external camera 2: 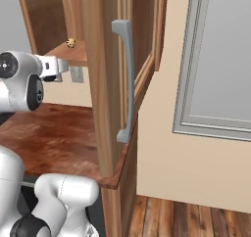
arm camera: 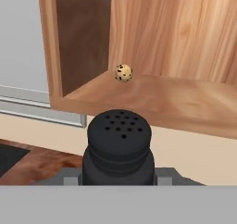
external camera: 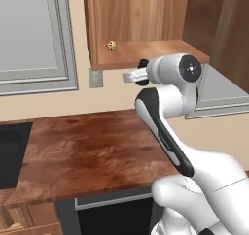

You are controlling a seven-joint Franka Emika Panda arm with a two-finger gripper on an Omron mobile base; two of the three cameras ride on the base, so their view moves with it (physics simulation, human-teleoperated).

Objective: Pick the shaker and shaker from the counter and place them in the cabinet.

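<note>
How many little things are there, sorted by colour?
Black: 1, the shaker held in the tool.
Tan with speckles: 1, the ball on the cabinet shelf.
Total: 2

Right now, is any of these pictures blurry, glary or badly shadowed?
Hand view: sharp, the shaker evenly lit, no glare. Left base view: soft overall, faint sheen on the counter. Right base view: the cabinet door's inner side is dim.
</note>
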